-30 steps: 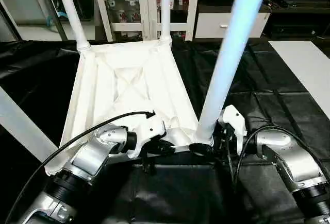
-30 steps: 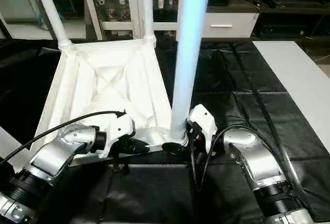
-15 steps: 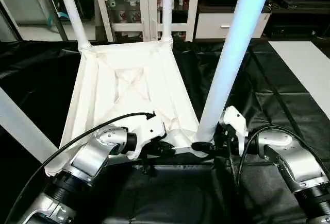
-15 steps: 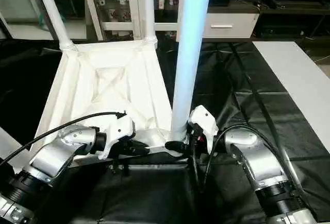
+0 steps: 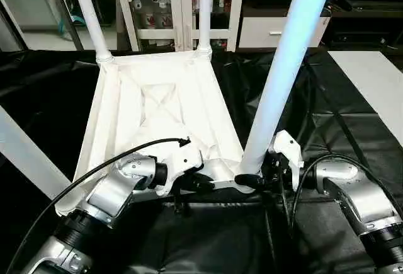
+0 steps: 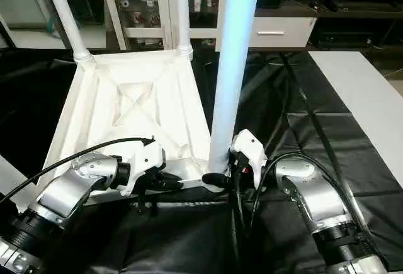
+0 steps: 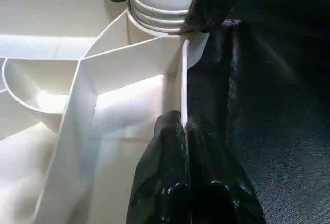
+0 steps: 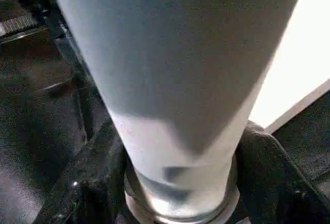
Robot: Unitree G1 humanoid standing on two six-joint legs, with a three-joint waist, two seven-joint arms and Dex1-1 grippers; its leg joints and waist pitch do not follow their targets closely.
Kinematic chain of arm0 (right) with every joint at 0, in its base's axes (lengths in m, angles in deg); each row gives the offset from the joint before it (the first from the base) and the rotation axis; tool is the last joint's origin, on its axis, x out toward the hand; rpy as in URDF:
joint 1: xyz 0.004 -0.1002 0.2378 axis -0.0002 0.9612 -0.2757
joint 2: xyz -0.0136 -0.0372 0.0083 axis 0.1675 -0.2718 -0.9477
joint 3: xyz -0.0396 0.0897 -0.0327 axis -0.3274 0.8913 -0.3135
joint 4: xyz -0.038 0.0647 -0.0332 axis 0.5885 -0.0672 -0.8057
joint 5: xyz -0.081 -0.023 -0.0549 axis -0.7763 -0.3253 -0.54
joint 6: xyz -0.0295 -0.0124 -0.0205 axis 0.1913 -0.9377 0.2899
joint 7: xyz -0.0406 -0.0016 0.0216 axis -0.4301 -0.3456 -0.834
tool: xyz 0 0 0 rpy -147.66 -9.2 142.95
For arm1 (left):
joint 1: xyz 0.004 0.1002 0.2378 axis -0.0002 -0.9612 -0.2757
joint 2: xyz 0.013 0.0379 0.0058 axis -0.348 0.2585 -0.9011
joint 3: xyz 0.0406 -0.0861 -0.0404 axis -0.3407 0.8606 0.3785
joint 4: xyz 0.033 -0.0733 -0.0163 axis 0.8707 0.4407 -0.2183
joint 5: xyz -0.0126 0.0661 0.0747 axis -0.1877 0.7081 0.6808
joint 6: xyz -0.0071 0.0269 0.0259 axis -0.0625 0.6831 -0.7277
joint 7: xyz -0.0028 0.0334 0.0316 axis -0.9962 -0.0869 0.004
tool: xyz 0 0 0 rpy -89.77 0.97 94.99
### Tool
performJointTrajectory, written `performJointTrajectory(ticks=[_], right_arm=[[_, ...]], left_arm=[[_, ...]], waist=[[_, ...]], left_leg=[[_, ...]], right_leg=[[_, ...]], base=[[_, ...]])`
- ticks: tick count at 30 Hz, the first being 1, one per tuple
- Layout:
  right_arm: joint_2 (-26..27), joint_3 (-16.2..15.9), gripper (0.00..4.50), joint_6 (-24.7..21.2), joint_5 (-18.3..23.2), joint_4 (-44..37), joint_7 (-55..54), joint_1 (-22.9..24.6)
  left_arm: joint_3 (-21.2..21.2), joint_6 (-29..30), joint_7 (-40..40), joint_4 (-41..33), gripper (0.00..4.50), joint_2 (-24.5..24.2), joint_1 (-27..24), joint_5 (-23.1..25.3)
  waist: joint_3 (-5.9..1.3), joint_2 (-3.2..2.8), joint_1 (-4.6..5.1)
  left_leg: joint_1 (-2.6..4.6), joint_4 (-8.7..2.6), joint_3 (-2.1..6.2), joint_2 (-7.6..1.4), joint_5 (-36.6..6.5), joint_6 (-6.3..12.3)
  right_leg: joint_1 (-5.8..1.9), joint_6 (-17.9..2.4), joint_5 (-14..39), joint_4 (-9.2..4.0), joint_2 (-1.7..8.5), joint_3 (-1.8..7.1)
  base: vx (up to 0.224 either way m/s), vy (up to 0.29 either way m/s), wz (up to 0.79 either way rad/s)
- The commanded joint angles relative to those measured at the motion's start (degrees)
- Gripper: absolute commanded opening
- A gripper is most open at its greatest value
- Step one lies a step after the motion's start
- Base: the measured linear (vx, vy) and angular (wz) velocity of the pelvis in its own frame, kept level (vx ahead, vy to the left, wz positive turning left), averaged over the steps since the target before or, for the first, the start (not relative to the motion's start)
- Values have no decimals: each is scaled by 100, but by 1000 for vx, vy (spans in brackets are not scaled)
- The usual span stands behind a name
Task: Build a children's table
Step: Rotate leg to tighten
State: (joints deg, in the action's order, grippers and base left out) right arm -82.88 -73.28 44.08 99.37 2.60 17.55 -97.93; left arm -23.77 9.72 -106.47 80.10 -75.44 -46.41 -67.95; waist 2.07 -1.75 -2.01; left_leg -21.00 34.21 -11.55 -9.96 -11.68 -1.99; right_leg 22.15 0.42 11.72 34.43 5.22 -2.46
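Note:
The white tabletop lies upside down on the black sheet, its X-ribs facing up. Two tube legs stand in its far corner sockets. A third leg stands in the near right socket, leaning slightly right. My right gripper is shut on that leg's base, with black fingers on either side of the tube. My left gripper is shut on the tabletop's near rim, pinching the thin wall between its fingers. A fourth leg slants across the left edge.
A flat plain white board lies on the black sheet at the right. A glass-door cabinet and a white drawer unit stand behind the table. A black cable loops over my left forearm.
The near right leg's top has tipped a little further right, and my right gripper has shifted slightly with its base. The left gripper still holds the rim.

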Motion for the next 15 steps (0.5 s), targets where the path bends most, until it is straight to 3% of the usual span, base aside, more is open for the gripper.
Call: performJointTrajectory(ticks=[1,4,5,6,8,11,12,13,14,15], right_arm=[[118,12,261,17,-149,225,-292,-15],[510,236,260,87,-351,700,-1209,-184],[510,236,259,87,-351,700,-1209,-184],[891,364,259,5,-498,927,-2025,-278],[1015,398,259,-29,-537,982,-2270,-308],[1417,502,259,-166,-609,1146,-2975,-430],[1748,579,259,-203,-675,1371,-3558,-584],[1769,584,259,-204,-679,1386,-3594,-594],[1853,607,259,-189,-701,1470,-3742,-642],[2017,692,259,-213,-706,1622,-4051,-741]], left_arm=[[-165,60,61,142,0,62,-70,112],[-79,70,442,423,0,283,73,206],[-79,70,442,423,0,283,73,206],[49,90,1023,874,0,643,295,313],[76,112,1194,1024,0,764,375,344],[118,222,1739,1456,0,1126,636,468],[170,333,2145,1716,0,1375,806,533],[178,346,2184,1740,0,1398,821,537],[221,394,2352,1847,0,1501,884,559],[264,470,2585,2010,0,1637,975,599]], waist=[[-303,54,7],[-244,53,55],[-226,72,91],[-206,72,126],[-215,97,185],[-216,93,208],[-213,43,224],[-204,62,241],[-218,78,252],[-220,53,264]], left_leg=[[69,-382,141,-325,-700,473],[74,-432,148,-313,-1243,210],[85,-453,169,-302,-1532,56],[113,-466,182,-297,-1802,-76],[135,-462,210,-268,-2035,-209],[134,-472,233,-270,-2106,-179],[135,-473,226,-264,-2136,-178],[141,-477,225,-259,-2179,-213],[120,-487,251,-253,-2190,-241],[119,-490,247,-253,-2179,-242]], right_leg=[[-236,-1672,240,-309,294,204],[-202,-1526,1099,-398,302,206],[-195,-1385,1598,-434,296,202],[-160,-1244,2050,-480,297,204],[-135,-1022,2573,-532,304,197],[-109,-829,2760,-576,309,200],[-65,-839,2741,-581,309,210],[-59,-825,2795,-603,296,196],[-101,-794,2805,-594,299,172],[-86,-801,2763,-593,302,177]], base=[[0,0,0],[0,0,0],[0,0,0],[0,0,0],[-59,5,-3],[-20,2,-1],[0,0,0],[0,0,0],[0,0,0],[0,0,0]])
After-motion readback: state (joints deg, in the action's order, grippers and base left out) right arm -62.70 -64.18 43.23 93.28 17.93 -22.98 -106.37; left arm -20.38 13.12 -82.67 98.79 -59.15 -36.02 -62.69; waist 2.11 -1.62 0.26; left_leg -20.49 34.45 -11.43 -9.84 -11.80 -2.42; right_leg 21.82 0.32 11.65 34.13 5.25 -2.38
